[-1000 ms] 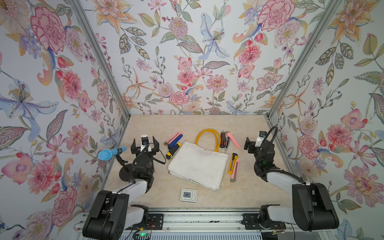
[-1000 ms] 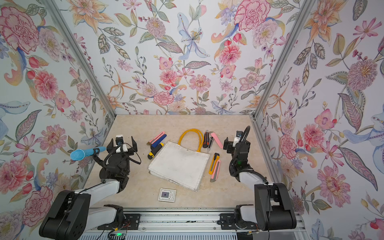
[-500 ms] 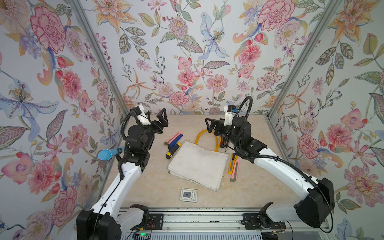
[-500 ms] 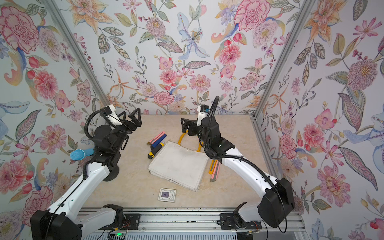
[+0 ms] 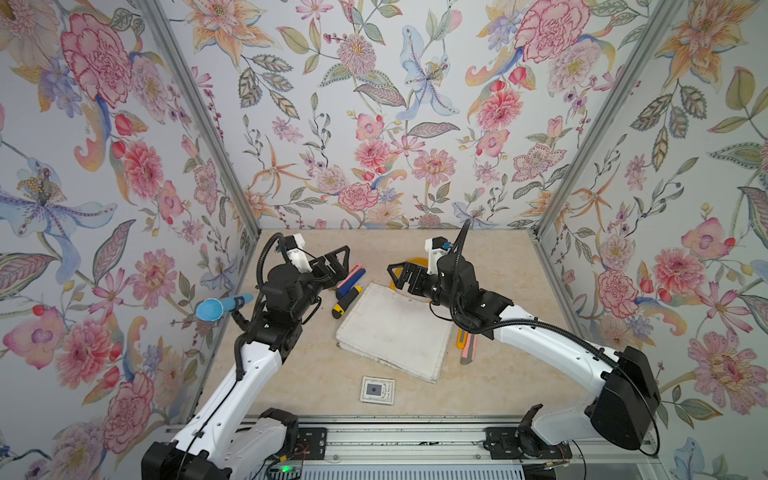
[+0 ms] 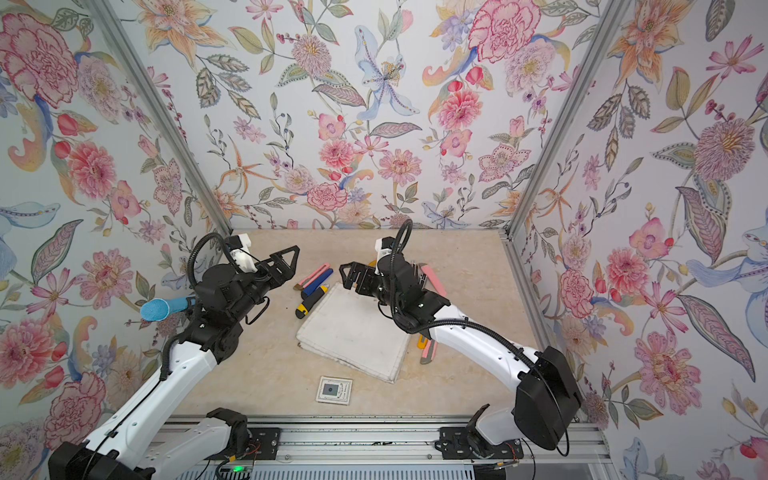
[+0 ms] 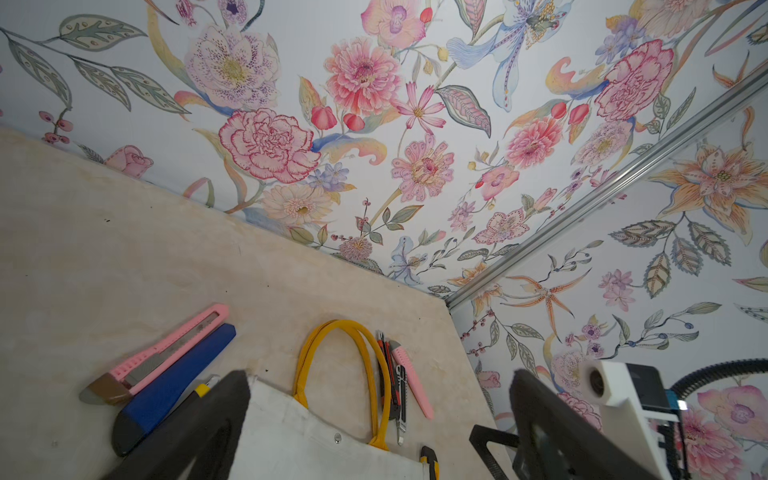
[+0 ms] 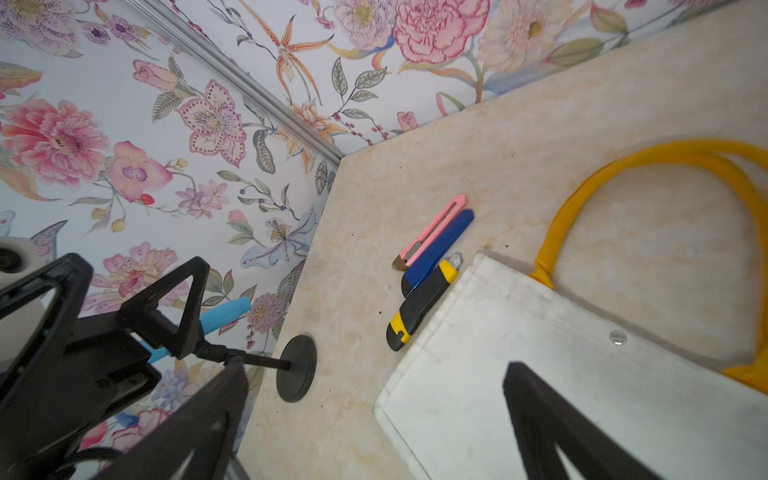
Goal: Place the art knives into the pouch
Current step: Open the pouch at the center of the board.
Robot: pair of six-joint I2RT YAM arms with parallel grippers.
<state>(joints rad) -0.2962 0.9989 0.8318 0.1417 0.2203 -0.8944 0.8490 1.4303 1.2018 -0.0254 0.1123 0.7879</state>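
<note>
- Top views: pouch (image 5: 395, 328) lies flat mid-table, plain face up, handles (image 5: 415, 261) toward the back wall.
- Left gripper (image 5: 341, 262) and right gripper (image 5: 395, 277) are off the table, jaws spread, empty, facing each other.
- Pink knife (image 6: 316, 275), blue knife (image 6: 319, 283) and black-yellow knife (image 6: 311, 301) lie just beside the pouch's left edge, outside it. 2 more by its right edge, partly under the right arm.
- Left wrist: fingers (image 7: 199, 428) wide apart, nothing between. Slim knives (image 7: 411, 382) lie beside the handles.
- Right wrist: fingers (image 8: 540, 415) wide apart, nothing held, pouch corner below.
</note>
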